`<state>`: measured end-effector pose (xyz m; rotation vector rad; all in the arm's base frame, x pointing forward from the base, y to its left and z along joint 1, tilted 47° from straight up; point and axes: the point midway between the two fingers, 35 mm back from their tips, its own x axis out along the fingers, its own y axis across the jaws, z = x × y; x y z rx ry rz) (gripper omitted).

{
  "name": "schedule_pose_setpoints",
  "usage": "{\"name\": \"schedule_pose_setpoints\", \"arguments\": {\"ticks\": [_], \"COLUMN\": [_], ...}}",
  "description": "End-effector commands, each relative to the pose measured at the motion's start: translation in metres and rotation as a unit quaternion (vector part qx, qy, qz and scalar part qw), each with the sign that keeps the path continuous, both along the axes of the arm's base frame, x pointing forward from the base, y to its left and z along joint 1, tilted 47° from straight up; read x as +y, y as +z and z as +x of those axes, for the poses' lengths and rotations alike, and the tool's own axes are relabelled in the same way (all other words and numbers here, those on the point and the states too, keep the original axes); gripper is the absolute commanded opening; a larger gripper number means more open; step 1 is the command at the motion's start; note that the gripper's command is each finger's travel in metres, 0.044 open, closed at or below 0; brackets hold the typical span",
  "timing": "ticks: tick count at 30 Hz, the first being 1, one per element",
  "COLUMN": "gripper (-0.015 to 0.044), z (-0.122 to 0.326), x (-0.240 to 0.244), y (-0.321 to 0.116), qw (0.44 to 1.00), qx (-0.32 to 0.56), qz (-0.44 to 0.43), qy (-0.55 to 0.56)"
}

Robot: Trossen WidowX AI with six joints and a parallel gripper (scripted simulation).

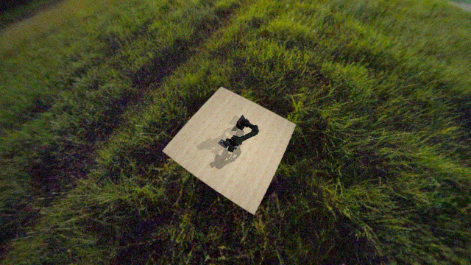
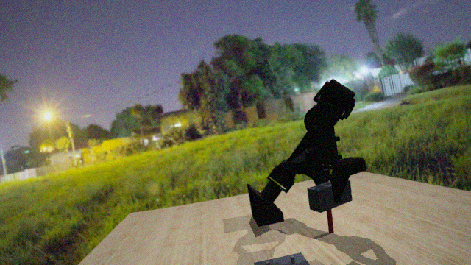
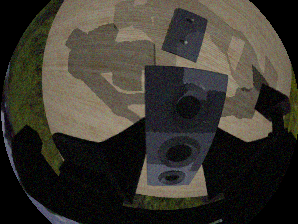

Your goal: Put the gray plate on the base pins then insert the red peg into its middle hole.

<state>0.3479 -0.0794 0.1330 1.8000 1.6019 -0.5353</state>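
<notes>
My black parallel-jaw gripper (image 2: 336, 184) is clamped on the flat gray rectangular plate (image 2: 324, 196), holding it above the wooden board (image 2: 405, 221). The thin red peg (image 2: 330, 221) stands upright beneath; the dark base (image 3: 186, 32) lies ahead.

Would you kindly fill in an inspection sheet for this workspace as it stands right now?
Surface: wooden board lying on grass, shadowed by the arm.
Job's things: gray plate held in the air; red peg standing upright beneath it; base with pins lying apart, bare.
Clutter: nothing seen.
Grippers: gripper shut on the gray plate.
Cables: nothing seen.
Surroundings: grass, trees, street lights, night sky.
</notes>
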Motion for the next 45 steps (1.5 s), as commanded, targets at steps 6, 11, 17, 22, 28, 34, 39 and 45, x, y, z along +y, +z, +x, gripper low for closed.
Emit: {"name": "schedule_pose_setpoints", "arguments": {"ticks": [6, 11, 17, 22, 28, 34, 39, 45], "gripper": [0.0, 0.0, 0.0, 0.0, 0.0, 0.0, 0.0, 0.0], "z": [0.001, 0.001, 0.0, -0.001, -0.003, -0.006, -0.009, -0.013], "x": [-0.009, -0.014, -0.02, -0.024, -0.028, -0.032, -0.035, -0.038], "y": [-0.032, -0.047, -0.066, -0.081, -0.1, -0.118, -0.133, -0.149], "qw": [1.0, 0.999, 0.998, 0.997, 0.996, 0.994, 0.992, 0.99], "qx": [0.025, 0.035, 0.047, 0.057, 0.07, 0.082, 0.092, 0.103], "qz": [0.005, 0.008, 0.011, 0.013, 0.016, 0.019, 0.022, 0.025], "qy": [-0.018, -0.028, -0.04, -0.05, -0.062, -0.074, -0.084, -0.095]}}
